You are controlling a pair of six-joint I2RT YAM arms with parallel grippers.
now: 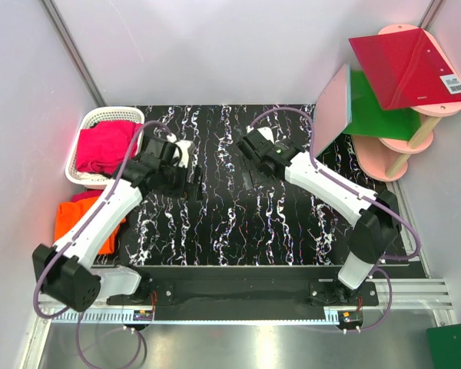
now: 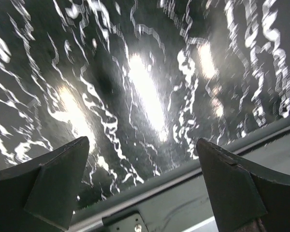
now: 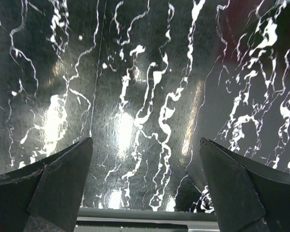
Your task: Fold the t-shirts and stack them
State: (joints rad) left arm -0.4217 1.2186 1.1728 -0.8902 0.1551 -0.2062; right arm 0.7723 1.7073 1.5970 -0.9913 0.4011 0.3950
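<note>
- Top external view: the hot pink t-shirt (image 1: 101, 147) lies crumpled in a white basket (image 1: 115, 114) at the far left, beside the black marbled mat (image 1: 238, 227).
- The bright orange t-shirt (image 1: 65, 219) sits bunched just nearer than the basket, on the mat's left edge (partly hidden by the left arm (image 1: 107, 211)).
- The left arm reaches forward over the mat's left part; the right arm (image 1: 330, 188) stretches from the right toward the mat's middle.
- Left wrist view: the left gripper (image 2: 142, 150) hangs over the mat, jaws spread wide, holding nothing.
- Right wrist view: the right gripper (image 3: 146, 147) is likewise spread wide above the mat, gripping nothing.
</note>
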